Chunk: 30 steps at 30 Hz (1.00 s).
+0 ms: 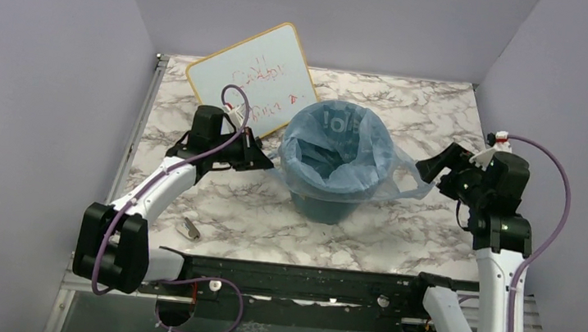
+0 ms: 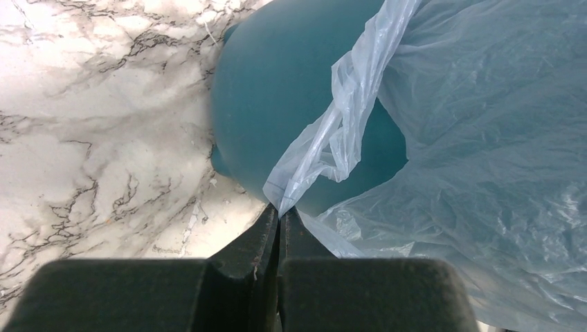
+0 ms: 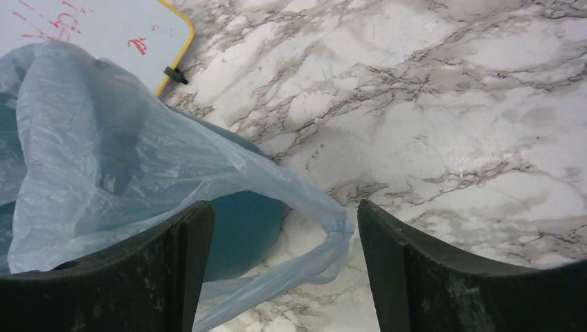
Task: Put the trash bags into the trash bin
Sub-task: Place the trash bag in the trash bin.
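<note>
Left gripper [image 2: 279, 213] was pinched tight on one handle of the trash bag [image 2: 484, 138], low in its frame. The right gripper [image 3: 282, 211] stood wide, the other handle loose between. Bag sat in the trash bin [image 1: 328, 207], mid-frame. Next, probably: tuck both handles down.

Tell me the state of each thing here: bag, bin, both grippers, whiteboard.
trash bag: opened out inside the bin, edge draped over the rim, a handle trailing out each side.
trash bin: upright, lined by the bag.
left gripper: shut on one bag handle.
right gripper: open, the other handle loop lying between its fingers, not clamped.
whiteboard: bears red writing.
</note>
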{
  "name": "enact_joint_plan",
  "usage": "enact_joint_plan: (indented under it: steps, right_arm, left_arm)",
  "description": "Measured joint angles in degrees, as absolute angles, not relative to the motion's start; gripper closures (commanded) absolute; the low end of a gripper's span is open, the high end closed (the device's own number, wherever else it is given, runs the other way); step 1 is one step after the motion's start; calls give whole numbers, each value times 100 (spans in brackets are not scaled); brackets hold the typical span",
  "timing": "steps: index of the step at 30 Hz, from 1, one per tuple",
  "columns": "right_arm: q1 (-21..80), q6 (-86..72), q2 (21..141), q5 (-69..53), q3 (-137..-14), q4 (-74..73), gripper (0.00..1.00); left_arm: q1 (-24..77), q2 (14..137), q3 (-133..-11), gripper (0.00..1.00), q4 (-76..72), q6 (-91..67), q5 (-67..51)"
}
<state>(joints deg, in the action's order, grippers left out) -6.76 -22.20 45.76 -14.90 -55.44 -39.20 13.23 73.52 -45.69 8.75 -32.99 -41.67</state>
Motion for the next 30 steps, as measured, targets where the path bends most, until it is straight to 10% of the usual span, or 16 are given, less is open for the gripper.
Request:
enact_joint_plan:
  steps: [30]
  right_arm:
    - [-331,-2615,8357,-2449,-5446,-1918,21]
  left_arm:
    - [1323,7870,-4637,100,93,-3603,-4171]
